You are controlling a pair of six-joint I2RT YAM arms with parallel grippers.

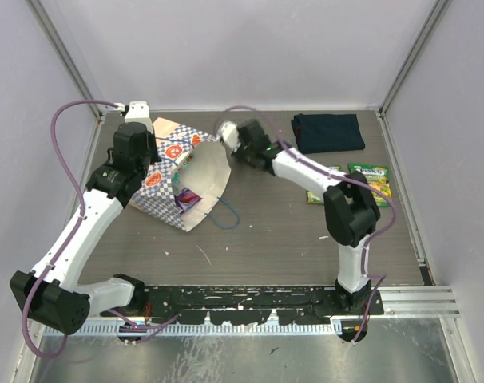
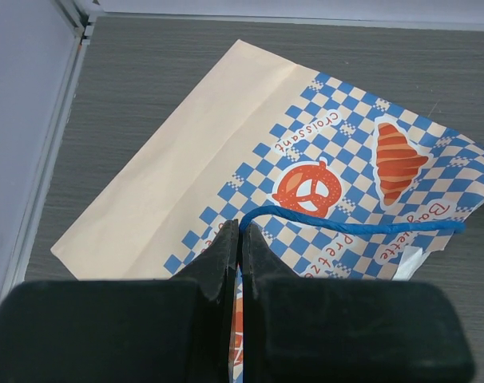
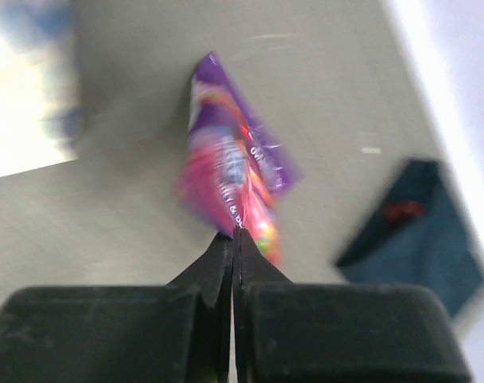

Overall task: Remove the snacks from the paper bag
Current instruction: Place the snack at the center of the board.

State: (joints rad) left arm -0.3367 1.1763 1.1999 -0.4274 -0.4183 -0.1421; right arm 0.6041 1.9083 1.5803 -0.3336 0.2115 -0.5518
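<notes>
- Lying on its side at the left-centre of the top view, the paper bag (image 1: 166, 171) rests on the grey tabletop (image 1: 290, 239). Its mouth gapes toward the lower right and its checkered band faces up.
- Left end effector (image 2: 240, 238): fingers pressed together, clamped on the paper bag's blue cord handle (image 2: 346, 226). In the left wrist view the cord runs rightward across the checkered print with its pretzel and croissant marks.
- Right end effector (image 3: 236, 233): fingers together, pinching the near end of a purple packet (image 3: 230, 171). The packet extends beyond the fingertips at the centre of the right wrist view, blurred, with the tabletop behind it.
- In the top view this end effector appears blurred at upper centre, just beside the far corner of the bag's mouth.
- A second purple packet (image 1: 188, 198) lies inside the bag's mouth, near its lower edge.
- Green packets (image 1: 370, 177) lie on the tabletop at the right of the top view, well apart from the bag and partly hidden by the right arm.
- A folded navy cloth (image 1: 328, 132) sits at the upper right, beyond the green packets.
- A second cord handle (image 1: 226, 214) loops on the tabletop just beside the bag's mouth.
</notes>
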